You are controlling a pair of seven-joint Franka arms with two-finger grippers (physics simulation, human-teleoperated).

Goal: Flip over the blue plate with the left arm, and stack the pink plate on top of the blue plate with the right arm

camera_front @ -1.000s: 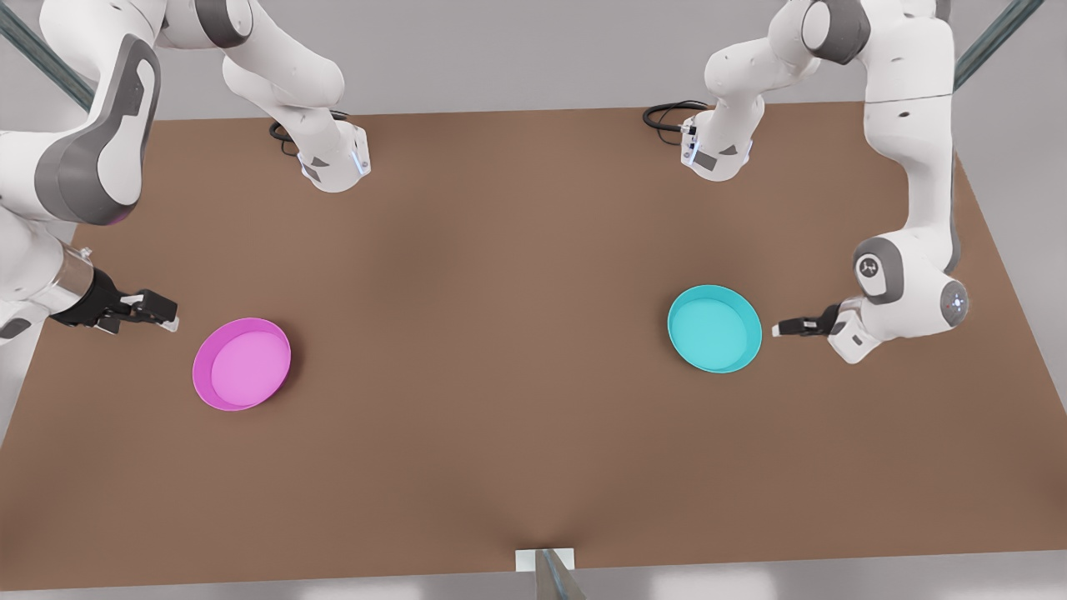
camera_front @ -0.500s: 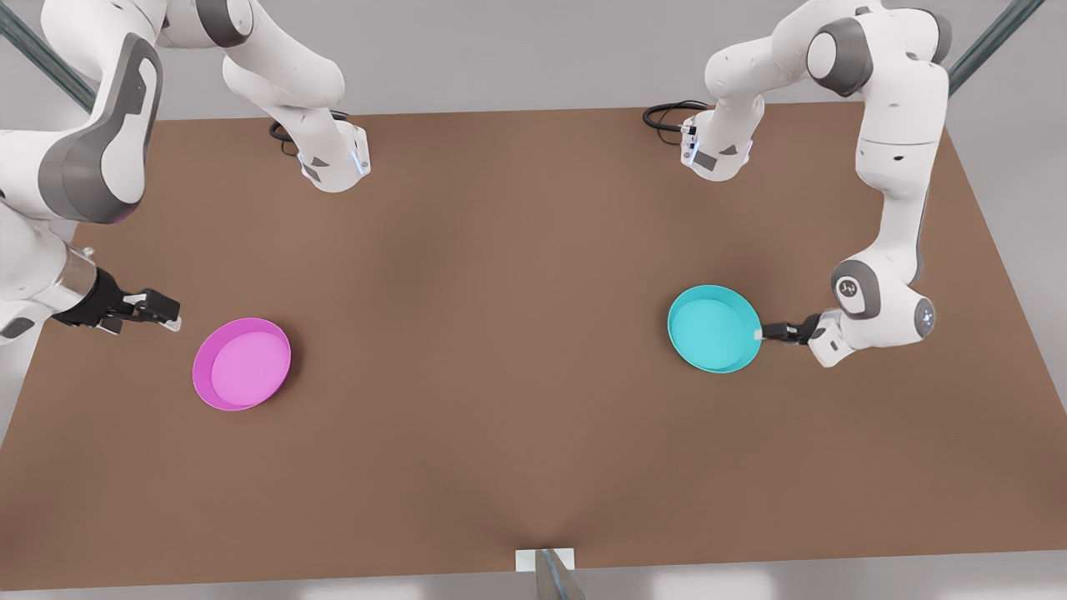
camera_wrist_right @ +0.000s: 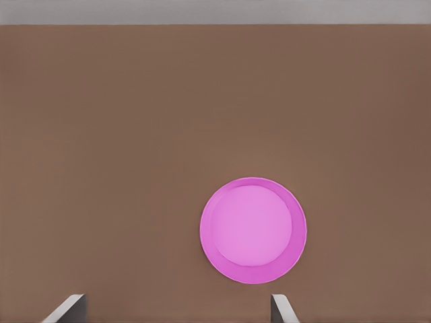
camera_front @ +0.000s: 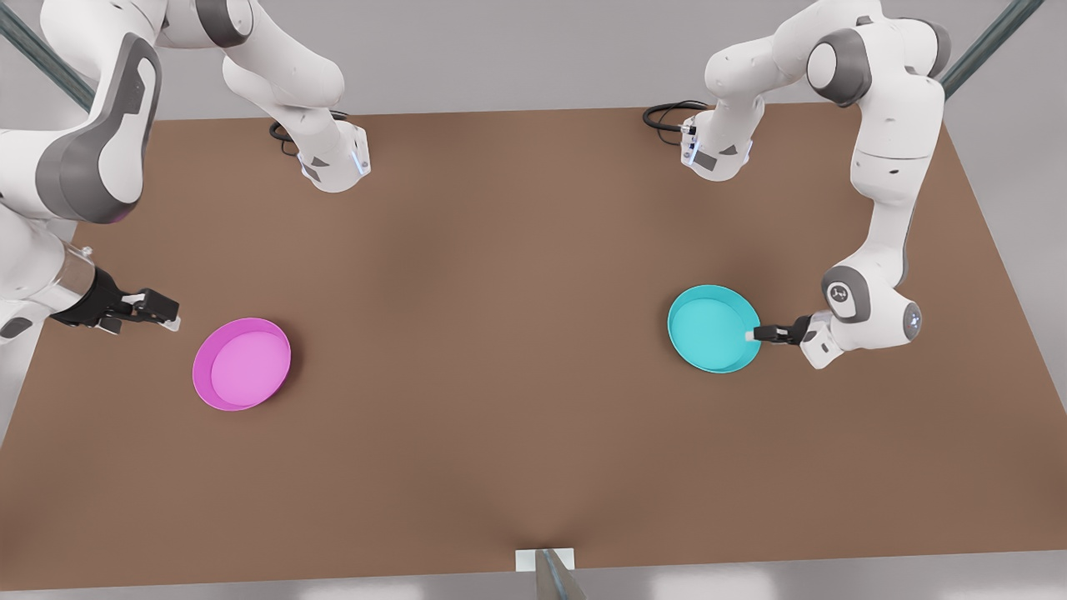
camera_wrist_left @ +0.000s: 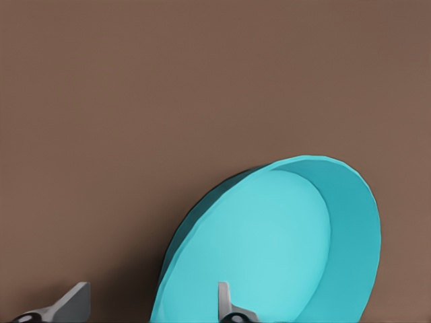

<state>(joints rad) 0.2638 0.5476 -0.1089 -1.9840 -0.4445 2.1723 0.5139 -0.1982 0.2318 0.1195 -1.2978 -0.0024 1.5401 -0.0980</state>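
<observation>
The blue plate point(camera_front: 713, 328) lies open side up on the brown table, toward the front view's right. My left gripper point(camera_front: 754, 334) reaches it from the front view's right, lying low and level. In the left wrist view the left gripper point(camera_wrist_left: 145, 313) is open, with one finger point(camera_wrist_left: 225, 304) inside the blue plate point(camera_wrist_left: 283, 242) and the other finger point(camera_wrist_left: 67, 306) outside the rim. The pink plate point(camera_front: 242, 363) lies open side up toward the front view's left. My right gripper point(camera_front: 171, 321) hangs open, a short way from the pink plate point(camera_wrist_right: 252, 230), touching nothing.
Both arm bases point(camera_front: 333, 162) point(camera_front: 715, 154) stand at the table's far edge with black cables beside them. A small metal post point(camera_front: 546, 567) sits at the near edge. Bare brown tabletop point(camera_front: 483, 333) spans the stretch between the two plates.
My left gripper has slid toward the blue plate, from just off its rim to straddling it. The right gripper has barely moved. Both plates lie where they were.
</observation>
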